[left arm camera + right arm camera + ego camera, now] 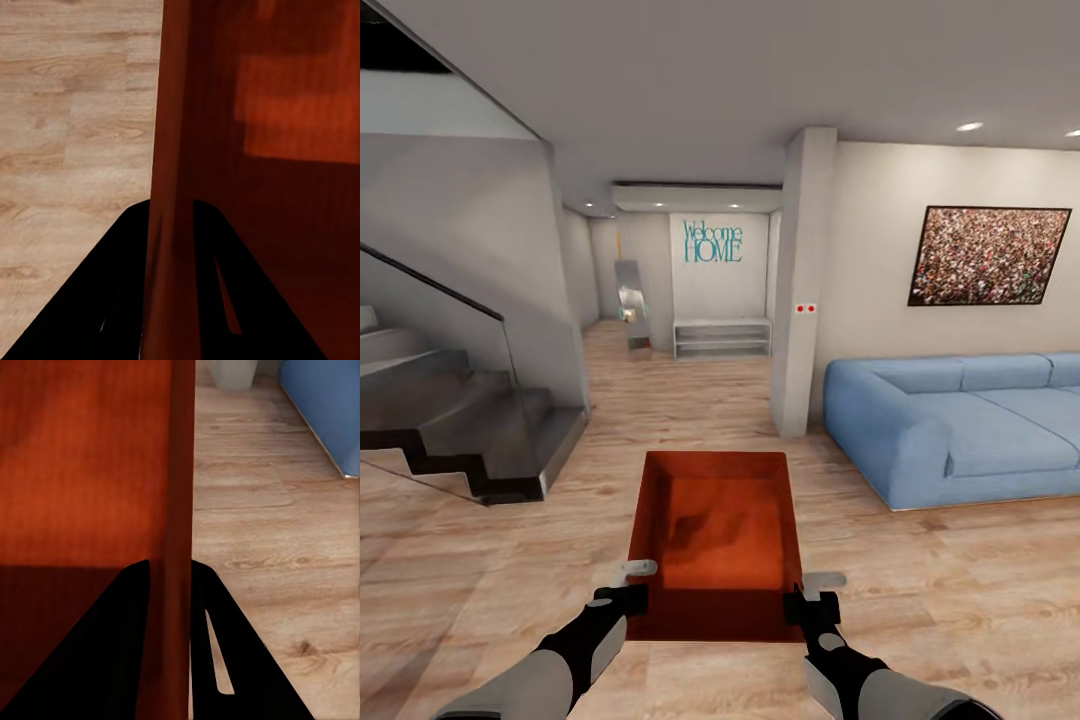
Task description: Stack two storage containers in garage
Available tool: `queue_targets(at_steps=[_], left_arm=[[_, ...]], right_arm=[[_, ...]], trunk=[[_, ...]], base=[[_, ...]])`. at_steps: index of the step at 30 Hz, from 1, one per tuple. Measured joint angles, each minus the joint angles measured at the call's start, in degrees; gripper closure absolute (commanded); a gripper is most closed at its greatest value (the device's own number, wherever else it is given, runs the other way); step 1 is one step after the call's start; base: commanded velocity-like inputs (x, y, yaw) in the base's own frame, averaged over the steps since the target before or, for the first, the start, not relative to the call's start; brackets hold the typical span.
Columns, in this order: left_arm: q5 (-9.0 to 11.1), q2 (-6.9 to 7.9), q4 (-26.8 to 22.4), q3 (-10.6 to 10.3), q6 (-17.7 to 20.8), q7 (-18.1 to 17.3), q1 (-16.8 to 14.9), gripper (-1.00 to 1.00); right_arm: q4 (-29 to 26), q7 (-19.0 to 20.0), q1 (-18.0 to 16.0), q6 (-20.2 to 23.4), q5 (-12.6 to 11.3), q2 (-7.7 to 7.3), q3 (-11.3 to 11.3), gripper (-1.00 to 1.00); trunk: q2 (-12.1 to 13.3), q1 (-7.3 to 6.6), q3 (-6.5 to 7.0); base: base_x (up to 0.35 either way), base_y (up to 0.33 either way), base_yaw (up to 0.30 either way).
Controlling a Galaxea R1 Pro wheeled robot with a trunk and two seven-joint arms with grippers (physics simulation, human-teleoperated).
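One storage container (720, 530) | left fingers (120, 300) clamp its left wall | right fingers (225, 652) clamp right wall

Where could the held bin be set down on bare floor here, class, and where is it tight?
Open wood floor lies between the staircase and pillar, ahead of the container. Tighter rightward, by the blue sofa.

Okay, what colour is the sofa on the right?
Light blue. The sofa shows best in the head view, standing against the cream wall.
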Motion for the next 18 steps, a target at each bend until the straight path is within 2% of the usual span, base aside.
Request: queue_targets(at_steps=[18], left_arm=[[-0.04,-0.01,0.07,0.07,0.00,0.01,0.00,1.00]], right_arm=[[-0.01,0.00,0.00,0.08,0.07,-0.01,-0.03,1.00]], trunk=[[0.00,0.00,0.00]], base=[[0.322,0.000,0.000]])
